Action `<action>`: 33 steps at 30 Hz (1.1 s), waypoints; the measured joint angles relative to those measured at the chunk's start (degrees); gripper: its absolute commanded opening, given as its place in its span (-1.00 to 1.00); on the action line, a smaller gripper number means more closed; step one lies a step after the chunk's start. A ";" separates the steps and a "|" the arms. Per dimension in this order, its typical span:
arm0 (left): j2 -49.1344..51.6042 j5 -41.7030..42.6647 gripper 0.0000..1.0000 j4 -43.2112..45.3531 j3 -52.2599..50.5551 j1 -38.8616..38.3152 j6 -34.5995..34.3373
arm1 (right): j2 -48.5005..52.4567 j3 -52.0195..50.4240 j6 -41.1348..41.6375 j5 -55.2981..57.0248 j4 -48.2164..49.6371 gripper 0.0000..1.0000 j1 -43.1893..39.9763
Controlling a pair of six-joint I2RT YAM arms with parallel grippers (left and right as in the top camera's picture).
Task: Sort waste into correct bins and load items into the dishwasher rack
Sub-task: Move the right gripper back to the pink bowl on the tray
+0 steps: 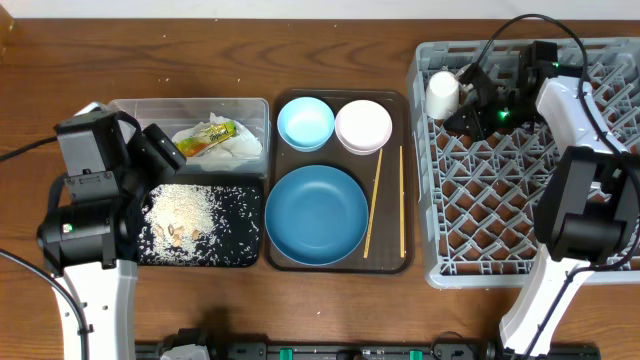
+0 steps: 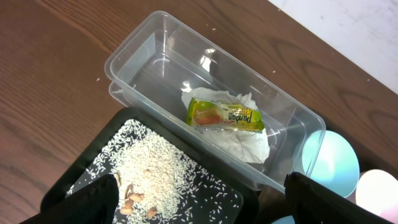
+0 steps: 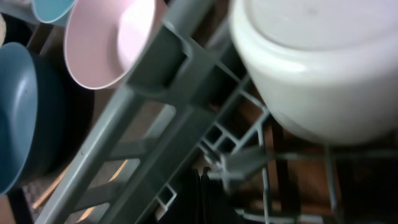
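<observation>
My left gripper (image 1: 165, 160) (image 2: 205, 208) hangs open over the black tray (image 1: 240, 255), where the rice (image 2: 155, 171) lies spread with a few brown bits. Behind it, the clear tub (image 2: 155, 37) holds the white napkin (image 2: 245, 140) with the yellow-green wrapper (image 2: 225, 116) on top. The white cup (image 1: 442, 95) (image 3: 317, 68) lies in the far-left corner of the grey rack (image 1: 500, 200). My right gripper (image 1: 465, 100) (image 3: 202, 193) is shut and empty beside it. The dark-blue bowl (image 1: 316, 214), light-blue bowl (image 1: 305, 122), pink bowl (image 1: 363, 126) and chopsticks (image 1: 372, 205) rest on the brown tray (image 1: 405, 262).
The brown tray sits between the two bins and the rack, its right rim close to the rack wall (image 3: 155, 124). Loose rice grains dot the wooden table (image 1: 330, 50) behind the tub. My right arm (image 1: 580, 190) stretches over the rack's right half.
</observation>
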 measured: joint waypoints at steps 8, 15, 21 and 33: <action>0.00 0.00 0.75 0.02 0.00 0.00 0.00 | -8.04 2.97 14.34 10.88 -0.39 -0.95 1.88; 0.00 0.00 0.75 -0.02 0.00 0.00 0.00 | -22.73 4.81 24.70 15.89 -5.73 -0.49 12.26; 0.00 0.00 0.75 -0.02 0.00 0.00 0.00 | -25.42 4.96 29.59 17.18 -8.81 -0.32 25.31; 0.00 0.00 0.75 -0.02 0.00 0.00 0.00 | -22.12 1.64 41.07 38.91 -5.42 -0.28 45.81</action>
